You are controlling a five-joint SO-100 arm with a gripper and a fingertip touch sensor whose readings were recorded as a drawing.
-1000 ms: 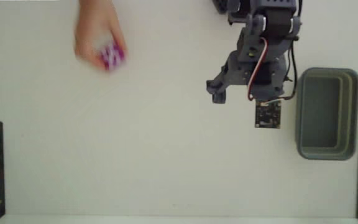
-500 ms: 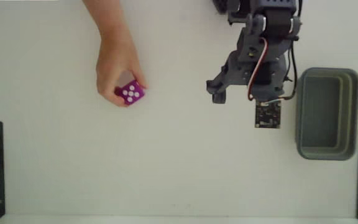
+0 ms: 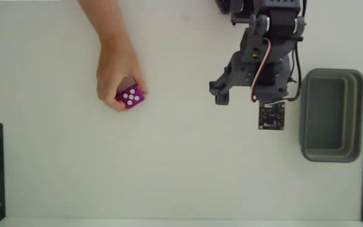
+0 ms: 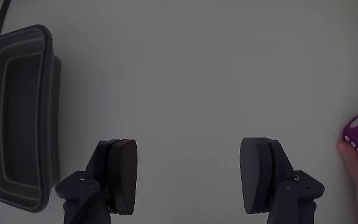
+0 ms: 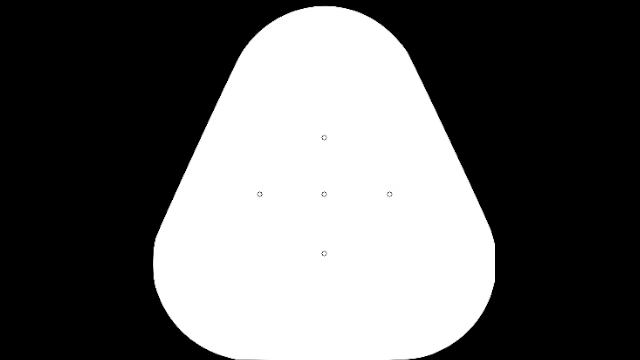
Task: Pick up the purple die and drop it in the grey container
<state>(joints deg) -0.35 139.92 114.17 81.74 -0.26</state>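
We saw purple die (image 3: 131, 96) on bench (image 3: 169, 170), pinched by person's hand (image 3: 116, 81), a little left of centre in fixed view. Gripper (image 4: 188, 174) gaped wide, empty, well apart from die. Grey container (image 3: 330, 115) sat beside arm, at right edge.

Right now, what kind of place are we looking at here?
Probably a hobby robotics test bench: a bare white table with a small arm whose tool hangs open, a grey container as a drop target, and a person's hand setting down a purple die.
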